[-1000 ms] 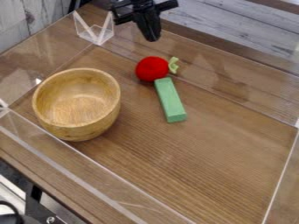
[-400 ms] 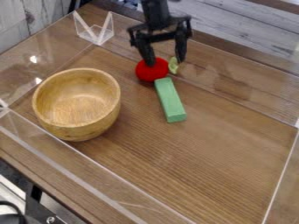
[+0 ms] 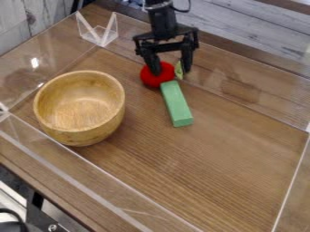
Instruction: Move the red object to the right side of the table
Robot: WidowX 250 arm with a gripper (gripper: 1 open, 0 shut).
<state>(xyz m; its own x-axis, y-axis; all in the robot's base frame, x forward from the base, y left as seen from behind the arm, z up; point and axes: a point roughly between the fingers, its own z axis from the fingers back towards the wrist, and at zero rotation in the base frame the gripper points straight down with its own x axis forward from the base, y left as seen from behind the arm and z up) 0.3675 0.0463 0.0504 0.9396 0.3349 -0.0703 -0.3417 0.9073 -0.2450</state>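
Note:
The red object (image 3: pixel 152 78), a small bright-red ball-like fruit with a light green leaf piece at its right, lies on the brown wood-grain table (image 3: pixel 218 163) towards the back centre. My gripper (image 3: pixel 165 65) hangs straight over it, pointing steeply down, open wide. Its left dark finger is at the fruit itself and its right one just beyond the leaf, and nothing is gripped. The upper part of the fruit is hidden behind the gripper.
A long green rectangular block (image 3: pixel 179 103) lies just in front of the fruit, almost touching it. A wooden bowl (image 3: pixel 79 106) stands at the left. Low clear acrylic walls (image 3: pixel 97 29) edge the tabletop.
The gripper has come down from above the back edge onto the red fruit and is still open. The fruit, block and bowl have not moved.

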